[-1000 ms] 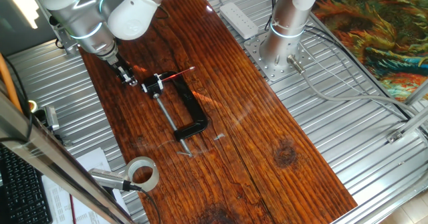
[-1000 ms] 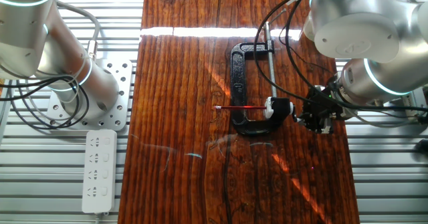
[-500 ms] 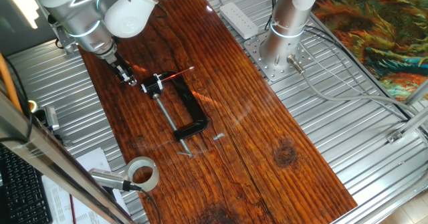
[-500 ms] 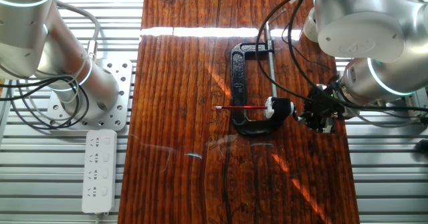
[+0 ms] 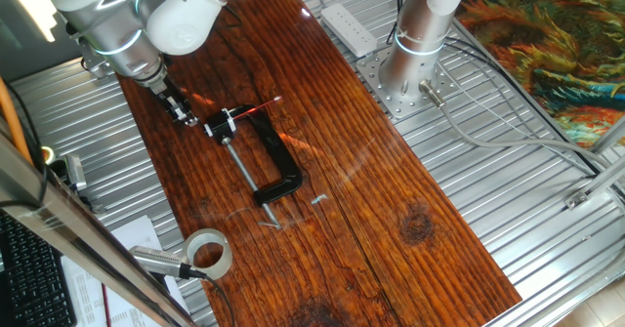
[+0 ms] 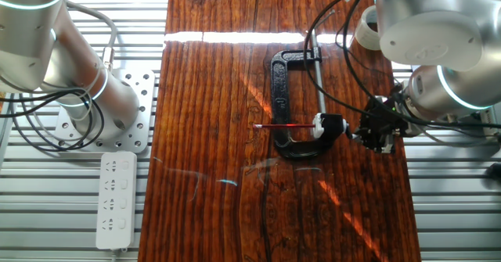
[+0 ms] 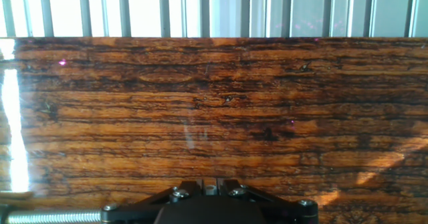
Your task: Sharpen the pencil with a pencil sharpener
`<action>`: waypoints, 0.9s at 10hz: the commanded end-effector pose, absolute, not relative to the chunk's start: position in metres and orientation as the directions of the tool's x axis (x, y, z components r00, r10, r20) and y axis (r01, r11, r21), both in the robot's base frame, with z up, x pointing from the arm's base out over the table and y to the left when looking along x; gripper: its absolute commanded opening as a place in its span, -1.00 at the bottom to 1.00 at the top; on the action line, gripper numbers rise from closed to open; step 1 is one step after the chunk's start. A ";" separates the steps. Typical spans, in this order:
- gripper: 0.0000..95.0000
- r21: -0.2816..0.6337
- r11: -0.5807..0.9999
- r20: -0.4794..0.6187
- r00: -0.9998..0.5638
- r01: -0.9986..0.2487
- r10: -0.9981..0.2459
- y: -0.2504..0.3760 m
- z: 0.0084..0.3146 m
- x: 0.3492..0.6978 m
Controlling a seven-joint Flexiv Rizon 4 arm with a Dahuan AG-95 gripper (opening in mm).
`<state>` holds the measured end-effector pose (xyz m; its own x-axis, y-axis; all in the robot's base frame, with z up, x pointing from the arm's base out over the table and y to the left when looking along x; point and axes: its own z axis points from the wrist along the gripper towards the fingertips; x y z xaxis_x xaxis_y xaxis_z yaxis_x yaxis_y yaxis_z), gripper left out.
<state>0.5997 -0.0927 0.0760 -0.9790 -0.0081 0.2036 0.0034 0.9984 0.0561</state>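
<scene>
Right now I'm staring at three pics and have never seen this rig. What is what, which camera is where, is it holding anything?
It is two robot arms, one ending in a two-finger gripper. Two pictures come from fixed cameras on different sides of the wooden table; the third comes from a camera on the hand, showing mostly bare wood plus the hand's black base at the bottom edge.

On the table lies a black clamp with a grey screw rod. A thin red pencil lies across the clamp, one end in a small white piece beside the gripper, probably the sharpener. A tape roll sits at the table's edge.

Whether the gripper grips anything cannot be told: the fingers are too small and dark.
</scene>
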 end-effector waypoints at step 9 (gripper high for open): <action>-1.00 0.040 0.999 0.205 -0.979 0.011 0.002 -0.084 0.079 0.603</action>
<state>0.6032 -0.0849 0.0796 -0.9786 0.0031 0.2060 0.0109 0.9993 0.0370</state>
